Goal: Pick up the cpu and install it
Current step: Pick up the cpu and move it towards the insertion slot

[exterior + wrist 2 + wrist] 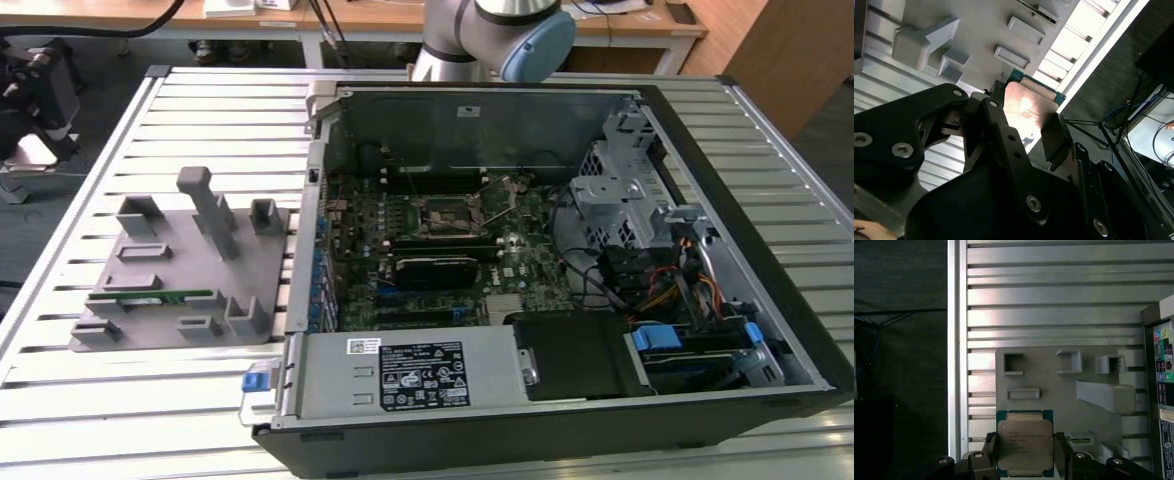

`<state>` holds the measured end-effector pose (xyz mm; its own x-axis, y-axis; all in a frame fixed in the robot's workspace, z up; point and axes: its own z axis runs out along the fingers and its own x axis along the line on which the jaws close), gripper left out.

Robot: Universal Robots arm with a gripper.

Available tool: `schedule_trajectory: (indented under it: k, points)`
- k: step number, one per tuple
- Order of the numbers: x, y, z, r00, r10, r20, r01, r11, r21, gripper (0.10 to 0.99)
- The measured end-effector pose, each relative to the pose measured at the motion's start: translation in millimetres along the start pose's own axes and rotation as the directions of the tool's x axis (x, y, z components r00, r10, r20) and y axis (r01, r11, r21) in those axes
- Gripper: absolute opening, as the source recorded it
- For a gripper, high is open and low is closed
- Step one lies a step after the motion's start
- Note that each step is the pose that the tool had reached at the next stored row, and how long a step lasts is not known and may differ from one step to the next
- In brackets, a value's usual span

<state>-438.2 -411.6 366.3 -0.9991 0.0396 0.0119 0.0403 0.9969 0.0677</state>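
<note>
Clamping with the gripper (1025, 460) on the cpu (1024, 440) by its opposite thin edges, aloft by the grey parts tray (160, 290), exterior view's left of the computer case (467, 125), likely light, stiff, slick-topped, fragile underneath.

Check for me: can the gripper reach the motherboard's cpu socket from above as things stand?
Probably yes. The case lies open-sided, and the socket looks uncovered, with nothing standing over it; the black block sits beside it. The gripper is shut on the cpu.
</note>
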Motion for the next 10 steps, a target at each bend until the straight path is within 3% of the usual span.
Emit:
schedule_trajectory:
  k: [10]
  points:
    - [0.1,1.0,-14.7,1.0,0.0,0.0001,0.0,1.0,0.0,0.537]
